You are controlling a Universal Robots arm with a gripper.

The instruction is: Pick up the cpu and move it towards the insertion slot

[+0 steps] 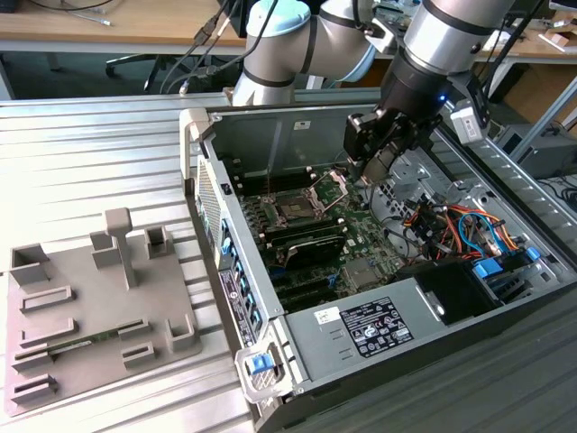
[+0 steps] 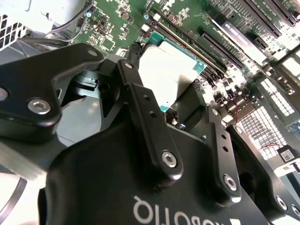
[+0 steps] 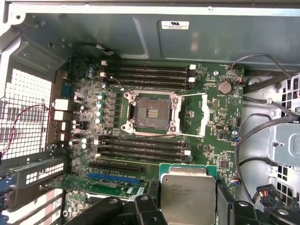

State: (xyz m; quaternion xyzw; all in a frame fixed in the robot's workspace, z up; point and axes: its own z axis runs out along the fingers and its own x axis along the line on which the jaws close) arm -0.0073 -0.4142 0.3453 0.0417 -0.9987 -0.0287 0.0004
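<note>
Black two-finger gripper [image 2: 171, 101] pinches the cpu, a flat square chip with silvery-white metal top and thin green rim [image 3: 187, 194], fingers clamped on opposite edges so the lid faces up and the chip stays level, judging from both wrist views. Gripper hangs inside the open grey metal computer case [image 1: 270, 135], above the green motherboard [image 3: 206, 117]. The insertion slot, a square dark socket in a silver frame [image 3: 151, 112], lies ahead of the gripper, well apart, past a bank of long black memory slots [image 3: 140, 147]; its load plate looks swung open, so nothing covers it. Beyond the case: ribbed grey metal tabletop [image 1: 90, 162], grey plastic parts tray [image 1: 90, 307], wooden desks behind.
</note>
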